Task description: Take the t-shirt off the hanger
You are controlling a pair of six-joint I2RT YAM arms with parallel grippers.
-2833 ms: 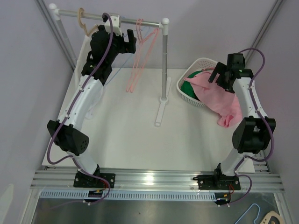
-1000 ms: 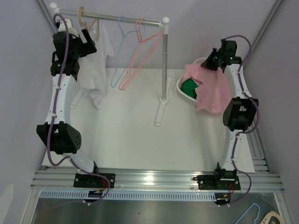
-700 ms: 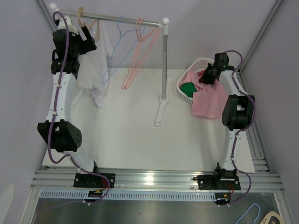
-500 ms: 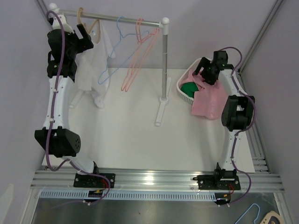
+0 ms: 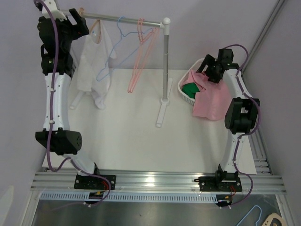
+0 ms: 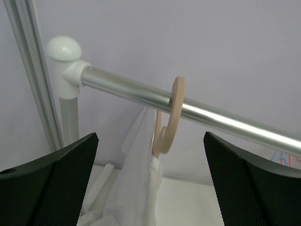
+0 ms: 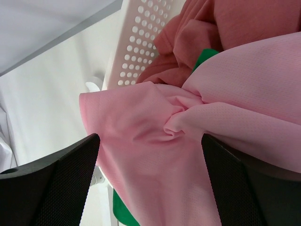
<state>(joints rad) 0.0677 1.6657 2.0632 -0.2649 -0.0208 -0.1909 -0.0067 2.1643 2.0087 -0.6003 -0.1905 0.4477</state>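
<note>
- The left arm [image 5: 52, 94] rises long from its base toward 11 o'clock in the top view, with its elbow low at 8 o'clock.
- The left gripper [image 5: 77, 26] points toward 3 o'clock, jaws spread wide.
- The right arm [image 5: 234, 85] reaches toward 12 o'clock, with its elbow at 3 o'clock.
- The right gripper [image 5: 207, 70] angles toward 8 o'clock, jaws wide apart.

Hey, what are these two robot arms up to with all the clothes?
They are taking t-shirts off hangers. The left claw, open, is raised at the pale wooden hanger that carries a white t-shirt on the metal rail; that shirt is not yet off. The right claw hangs open over a pink t-shirt draped across the rim of a white perforated plastic basket, gripping nothing. Thin pink hangers nearby are bare.
</note>
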